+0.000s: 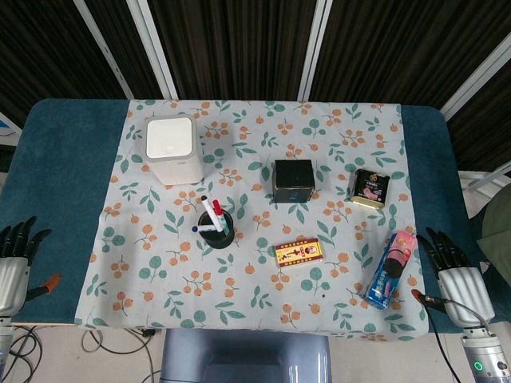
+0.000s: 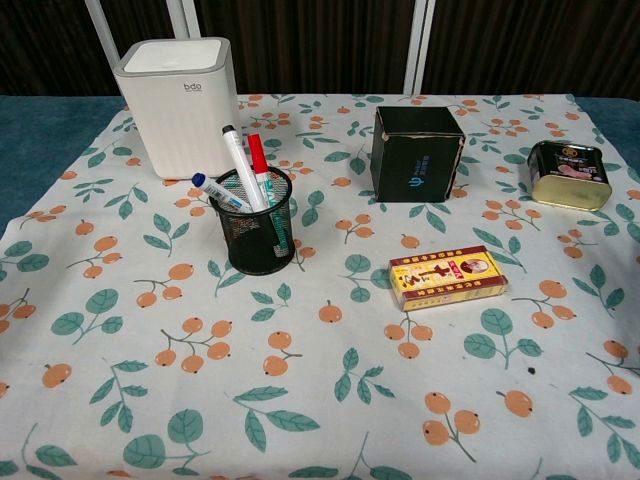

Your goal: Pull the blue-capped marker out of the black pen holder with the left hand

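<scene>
The black mesh pen holder [image 1: 217,230] [image 2: 258,235] stands on the floral cloth, left of centre. Three markers lean in it: a blue-capped one [image 2: 213,190] [image 1: 204,228] tilted far left, a black-capped one [image 2: 236,153] and a red-capped one [image 2: 257,160]. My left hand [image 1: 14,263] hovers open at the table's left front edge, far from the holder, fingers spread. My right hand [image 1: 455,275] hovers open at the right front edge. Neither hand shows in the chest view.
A white box-shaped device [image 1: 172,149] [image 2: 177,100] stands behind the holder. A black cube box [image 1: 293,181] [image 2: 416,153], a gold tin [image 1: 370,189] [image 2: 568,173], a red-yellow flat box [image 1: 298,252] [image 2: 447,278] and a blue-pink packet [image 1: 390,269] lie to the right.
</scene>
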You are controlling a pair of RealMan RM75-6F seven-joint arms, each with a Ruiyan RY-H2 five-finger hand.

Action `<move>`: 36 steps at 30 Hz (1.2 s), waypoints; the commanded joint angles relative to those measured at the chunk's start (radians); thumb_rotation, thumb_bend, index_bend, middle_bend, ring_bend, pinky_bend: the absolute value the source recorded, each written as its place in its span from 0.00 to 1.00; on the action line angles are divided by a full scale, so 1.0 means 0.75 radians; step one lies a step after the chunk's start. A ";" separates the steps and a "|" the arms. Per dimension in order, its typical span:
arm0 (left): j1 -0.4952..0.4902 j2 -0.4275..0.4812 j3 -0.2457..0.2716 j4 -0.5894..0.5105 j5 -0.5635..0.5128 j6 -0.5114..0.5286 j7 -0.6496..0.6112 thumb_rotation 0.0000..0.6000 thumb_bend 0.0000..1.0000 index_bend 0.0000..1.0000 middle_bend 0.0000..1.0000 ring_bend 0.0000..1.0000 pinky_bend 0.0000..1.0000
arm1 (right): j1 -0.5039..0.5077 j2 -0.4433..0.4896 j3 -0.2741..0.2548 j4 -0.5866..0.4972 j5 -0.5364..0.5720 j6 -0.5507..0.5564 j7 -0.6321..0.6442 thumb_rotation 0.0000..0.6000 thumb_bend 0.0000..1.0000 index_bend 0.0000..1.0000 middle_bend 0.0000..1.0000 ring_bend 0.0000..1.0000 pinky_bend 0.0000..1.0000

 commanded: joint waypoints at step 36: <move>-0.057 0.004 -0.046 0.020 0.079 -0.057 -0.037 1.00 0.16 0.23 0.00 0.00 0.00 | -0.005 0.006 0.000 -0.028 0.028 -0.005 -0.012 1.00 0.16 0.10 0.00 0.02 0.21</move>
